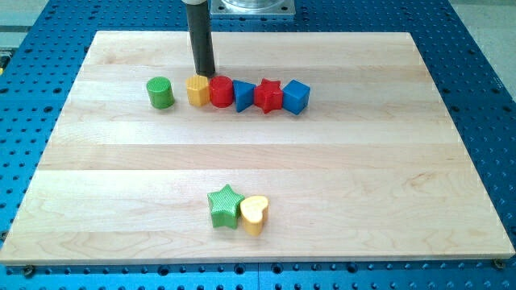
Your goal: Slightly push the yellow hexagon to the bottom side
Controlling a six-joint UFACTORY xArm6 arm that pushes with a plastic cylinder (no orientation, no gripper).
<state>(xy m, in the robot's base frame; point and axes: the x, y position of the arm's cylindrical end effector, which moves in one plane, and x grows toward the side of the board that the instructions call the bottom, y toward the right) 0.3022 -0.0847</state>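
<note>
The yellow hexagon (197,90) sits near the view's top, second from the left in a row of blocks. My tip (205,75) is right behind it, at its top edge, touching or nearly so. To the hexagon's right, touching it, is a red cylinder (221,91), then a blue triangle-like block (243,96), a red star (268,96) and a blue cube (296,97). A green cylinder (160,93) stands apart to the hexagon's left.
A green star (225,206) and a yellow heart (255,214) lie touching near the view's bottom centre. The wooden board (121,185) rests on a blue perforated table (484,80).
</note>
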